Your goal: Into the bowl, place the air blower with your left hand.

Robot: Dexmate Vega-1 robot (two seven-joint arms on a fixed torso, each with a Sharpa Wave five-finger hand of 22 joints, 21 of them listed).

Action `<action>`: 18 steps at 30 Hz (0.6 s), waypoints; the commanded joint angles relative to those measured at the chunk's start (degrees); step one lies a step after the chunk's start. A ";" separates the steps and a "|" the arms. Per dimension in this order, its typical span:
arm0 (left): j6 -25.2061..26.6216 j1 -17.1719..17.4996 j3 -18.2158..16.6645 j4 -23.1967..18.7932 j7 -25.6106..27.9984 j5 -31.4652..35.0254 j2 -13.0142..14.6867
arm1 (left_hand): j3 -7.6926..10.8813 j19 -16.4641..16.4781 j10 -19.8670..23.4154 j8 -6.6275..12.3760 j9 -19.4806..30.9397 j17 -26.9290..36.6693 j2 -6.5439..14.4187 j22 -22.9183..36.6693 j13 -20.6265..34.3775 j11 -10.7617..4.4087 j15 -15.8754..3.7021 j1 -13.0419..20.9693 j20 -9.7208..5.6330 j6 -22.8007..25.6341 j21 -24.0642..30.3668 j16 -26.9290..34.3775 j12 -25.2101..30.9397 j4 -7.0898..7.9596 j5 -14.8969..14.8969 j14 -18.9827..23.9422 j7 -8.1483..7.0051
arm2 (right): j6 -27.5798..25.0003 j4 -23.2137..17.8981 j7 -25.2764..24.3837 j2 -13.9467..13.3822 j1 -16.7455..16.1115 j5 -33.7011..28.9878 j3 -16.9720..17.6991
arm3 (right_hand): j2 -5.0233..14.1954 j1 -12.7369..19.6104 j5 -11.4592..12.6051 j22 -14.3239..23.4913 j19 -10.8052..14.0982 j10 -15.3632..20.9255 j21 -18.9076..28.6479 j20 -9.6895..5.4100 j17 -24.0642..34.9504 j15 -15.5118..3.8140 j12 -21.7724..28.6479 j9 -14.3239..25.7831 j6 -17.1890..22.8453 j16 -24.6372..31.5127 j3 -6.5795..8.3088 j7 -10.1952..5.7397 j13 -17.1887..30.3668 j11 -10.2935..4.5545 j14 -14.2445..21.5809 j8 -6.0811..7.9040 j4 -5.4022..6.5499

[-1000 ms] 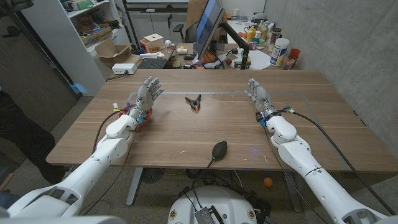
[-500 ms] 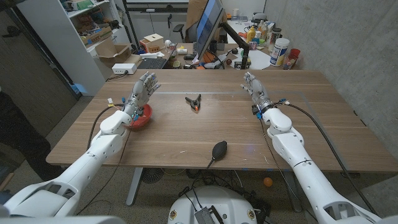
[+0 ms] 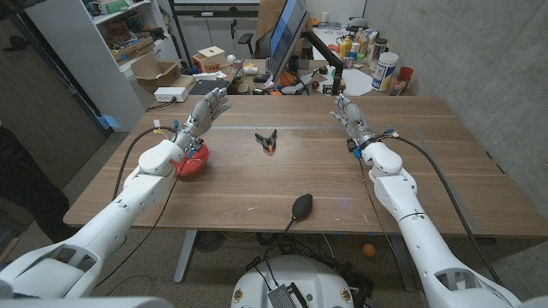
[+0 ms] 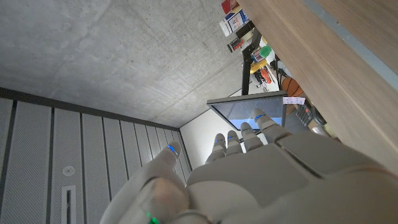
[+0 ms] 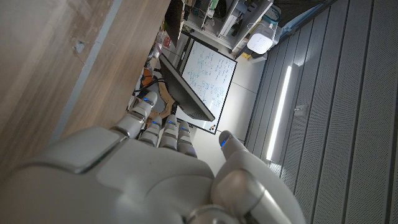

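Wood-grain table [image 3: 257, 184] carries the air blower [image 3: 300, 206], a black rubbery bulb with a thin nozzle, lying near the front edge, well apart from the red, round bowl [image 3: 192, 161]. Left hand [image 3: 206, 110] and right hand [image 3: 348, 115] hover farther back, fingers spread, holding nothing. Best to bring the left hand back and wrap the soft bulb.

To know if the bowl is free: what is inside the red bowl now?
The red bowl shows no object in its visible part. The left arm passes over it and covers much of its inside, so that part cannot be checked. The air blower lies on the table.
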 commanded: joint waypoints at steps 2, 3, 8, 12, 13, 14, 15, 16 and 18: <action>-0.99 0.30 0.39 -9.89 -1.63 9.71 6.51 | 0.98 -0.28 -0.30 0.24 0.31 0.13 -0.86 -0.03 0.30 -0.98 -0.61 4.52 -0.98 -1.13 -0.72 -0.10 0.29 -4.63 -0.20 0.27 -1.29 | 0.76 0.35 2.38 1.74 -0.48 -1.29 2.42 | 1.33 -0.34 0.35 0.30 0.44 0.60 0.51 -1.08 0.21 -0.40 0.47 0.27 0.34 0.45 0.21 0.00 0.28 0.26 0.32 0.49 0.29; -0.88 0.45 0.24 -10.72 -1.64 10.16 6.86 | 1.00 -0.48 -0.35 0.24 0.33 0.15 -1.40 -0.04 0.33 -1.15 -0.70 5.40 -0.90 -1.40 -0.85 -0.11 0.28 -5.59 -0.34 0.28 -1.30 | 0.77 0.23 2.48 1.76 -0.58 -1.41 2.43 | 1.30 -0.36 0.35 0.30 0.44 0.59 0.51 -1.08 0.21 -0.37 0.47 0.27 0.35 0.47 0.19 0.02 0.28 0.30 0.36 0.49 0.30; -0.34 0.95 -0.43 -14.31 -2.02 12.04 8.33 | 1.19 -0.34 -0.11 0.33 0.38 0.19 -2.26 -0.04 0.40 -1.72 -1.18 7.62 -1.41 -1.74 -0.91 0.01 0.39 -7.82 -0.57 0.75 -1.66 | 0.75 -0.66 2.94 1.89 -1.22 -1.65 2.69 | 0.32 -0.85 0.19 0.29 0.59 0.62 0.54 -0.89 0.28 -0.23 0.45 0.29 0.37 0.50 -0.44 0.23 0.28 0.44 0.40 0.47 0.36; 0.35 1.64 -1.09 -17.18 -1.92 13.59 9.53 | 1.34 -0.46 -0.30 0.20 0.40 0.20 -2.41 -0.02 0.43 -1.89 -1.20 8.71 -1.42 -2.33 -1.00 -0.06 0.32 -8.80 -0.64 0.66 -2.06 | 0.49 -1.86 2.88 1.98 -1.96 -1.81 3.12 | 0.12 -1.01 0.15 0.29 0.60 0.58 0.53 -0.88 0.30 -0.24 0.43 0.29 0.33 0.49 -0.60 0.21 0.28 0.43 0.37 0.44 0.42; 0.54 1.74 -1.22 -17.86 -1.95 14.08 9.88 | 1.38 -0.56 -0.34 0.20 0.40 0.20 -2.42 -0.02 0.44 -1.93 -1.29 8.94 -1.31 -2.38 -1.04 -0.12 0.31 -8.99 -0.65 0.53 -2.20 | 0.47 -2.06 2.88 2.00 -2.11 -1.82 3.23 | 0.10 -1.05 0.14 0.29 0.60 0.63 0.53 -0.89 0.30 -0.23 0.45 0.29 0.32 0.49 -0.62 0.25 0.28 0.44 0.37 0.44 0.43; 0.87 1.91 -1.39 -18.65 -1.80 14.67 10.23 | 1.43 -0.66 -0.50 0.18 0.41 0.21 -2.43 -0.01 0.44 -2.17 -1.32 9.32 -1.02 -2.55 -1.08 -0.13 0.25 -9.32 -0.66 0.50 -2.58 | 0.36 -2.27 2.89 2.01 -2.24 -1.86 3.32 | 0.07 -1.08 0.14 0.29 0.61 0.63 0.53 -0.87 0.31 -0.22 0.44 0.30 0.35 0.50 -0.65 0.27 0.29 0.46 0.40 0.45 0.45; 0.97 2.08 -1.57 -19.31 -1.56 15.27 10.45 | 1.50 -0.78 -0.62 0.11 0.41 0.21 -2.44 0.02 0.46 -2.24 -1.41 9.85 -0.80 -2.88 -1.12 -0.16 0.23 -9.76 -0.69 0.40 -3.13 | 0.37 -2.40 2.86 2.05 -2.36 -1.89 3.40 | 0.05 -1.12 0.14 0.29 0.61 0.58 0.53 -0.87 0.31 -0.23 0.42 0.30 0.33 0.50 -0.68 0.25 0.29 0.48 0.38 0.44 0.47; 1.08 2.18 -1.70 -19.90 -1.50 15.74 10.68 | 1.54 -0.89 -0.71 0.15 0.42 0.21 -2.44 0.03 0.47 -2.53 -1.40 10.20 -0.70 -2.89 -1.15 -0.20 0.21 -10.06 -0.72 0.28 -3.60 | 0.37 -2.50 2.90 2.09 -2.45 -1.87 3.48 | 0.04 -1.13 0.13 0.29 0.61 0.60 0.52 -0.86 0.31 -0.24 0.43 0.30 0.33 0.50 -0.69 0.26 0.29 0.46 0.39 0.43 0.48; 1.40 2.22 -1.87 -21.02 -1.77 16.39 11.16 | 1.64 -0.99 -0.90 0.18 0.41 0.21 -2.35 0.08 0.48 -3.23 -1.71 11.08 -0.32 -2.96 -1.16 -0.23 0.18 -10.77 -0.79 0.11 -4.38 | 0.45 -2.55 2.96 2.16 -2.59 -1.88 3.59 | 0.02 -1.19 0.13 0.29 0.62 0.64 0.52 -0.87 0.32 -0.23 0.44 0.30 0.36 0.50 -0.72 0.26 0.29 0.51 0.40 0.44 0.51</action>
